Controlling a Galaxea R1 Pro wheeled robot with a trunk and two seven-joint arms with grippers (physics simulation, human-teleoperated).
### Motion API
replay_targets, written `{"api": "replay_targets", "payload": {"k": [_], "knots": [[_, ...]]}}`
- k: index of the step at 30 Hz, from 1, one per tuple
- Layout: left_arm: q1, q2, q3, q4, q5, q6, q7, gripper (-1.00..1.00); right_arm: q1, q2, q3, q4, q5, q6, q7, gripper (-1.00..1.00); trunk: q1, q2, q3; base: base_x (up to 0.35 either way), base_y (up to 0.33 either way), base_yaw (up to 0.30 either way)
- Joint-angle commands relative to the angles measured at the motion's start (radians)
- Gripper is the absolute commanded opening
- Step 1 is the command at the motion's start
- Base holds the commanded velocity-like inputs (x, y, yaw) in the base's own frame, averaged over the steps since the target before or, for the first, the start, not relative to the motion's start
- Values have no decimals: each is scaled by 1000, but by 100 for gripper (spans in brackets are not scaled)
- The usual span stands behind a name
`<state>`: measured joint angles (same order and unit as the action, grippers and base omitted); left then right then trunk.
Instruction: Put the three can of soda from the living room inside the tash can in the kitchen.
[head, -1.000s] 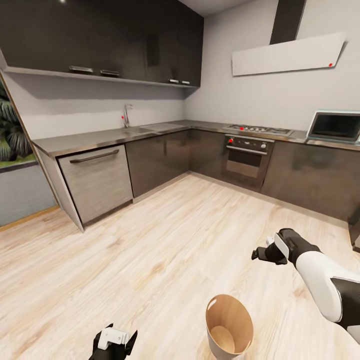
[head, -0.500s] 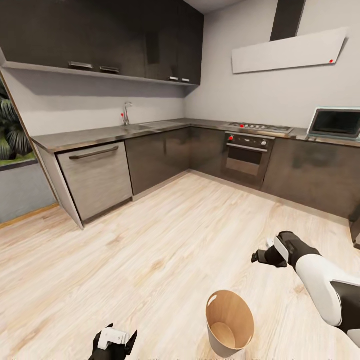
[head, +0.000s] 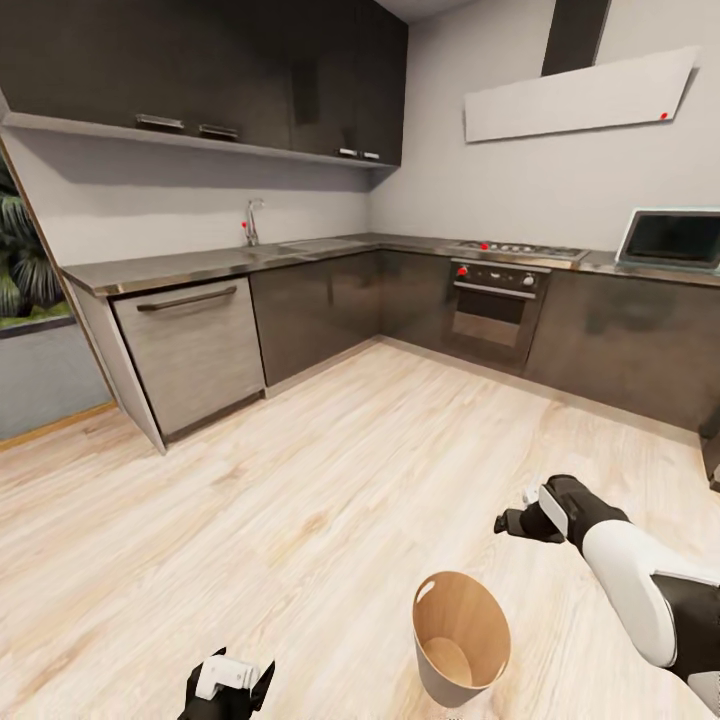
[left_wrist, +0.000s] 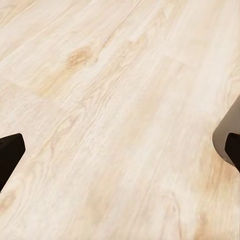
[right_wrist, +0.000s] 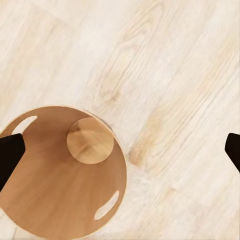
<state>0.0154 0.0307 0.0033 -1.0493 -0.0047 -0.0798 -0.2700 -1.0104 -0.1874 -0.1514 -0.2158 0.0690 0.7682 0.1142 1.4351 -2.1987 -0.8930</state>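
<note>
The robot is in a kitchen with a pale wood floor (head: 300, 480). The trash can (head: 462, 650) stands on the floor close in front of the robot, a bit to its right. It is grey outside and shiny orange-brown inside, and it stands upright with its mouth open to the top. In the right wrist view the trash can (right_wrist: 60, 200) is seen from above, with its round bottom and two small handle slots in its wall, and nothing lies inside it. The right claw (head: 512, 522) hangs over the floor, up past the trash can and a little to the right of it. In the right wrist view its two black fingertips (right_wrist: 10, 155) sit far apart at the two edges, so this claw is spread wide with nothing between its fingers. The left claw (head: 228, 690) is low at the robot's left side, above bare floor. In the left wrist view its black fingertips (left_wrist: 10, 155) also sit far apart at the two edges, so it is spread wide too and holds nothing. The grey side of the trash can (left_wrist: 225, 135) peeks in at one edge there. Farther back, a dark counter (head: 200, 268) runs along two walls and meets in the corner. It has a sink with a tap (head: 253, 222), a stove top (head: 515, 248) over an oven (head: 492, 312), and a microwave (head: 675, 240). A silver dishwasher (head: 192, 355) sits under the counter on the left, and dark cupboards (head: 200, 70) hang above.
</note>
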Motion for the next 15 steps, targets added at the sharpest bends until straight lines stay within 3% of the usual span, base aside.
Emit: {"api": "replay_targets", "payload": {"k": [1,15], "knots": [[0,0,0,0,0,0,0,100,3,5,0,0,1,0,0,100,4,-7,-3,0,0,0],[0,0,0,0,0,0,0,100,10,18,0,1,2,-15,-1,100,58,-105,-47,0,0,0]]}}
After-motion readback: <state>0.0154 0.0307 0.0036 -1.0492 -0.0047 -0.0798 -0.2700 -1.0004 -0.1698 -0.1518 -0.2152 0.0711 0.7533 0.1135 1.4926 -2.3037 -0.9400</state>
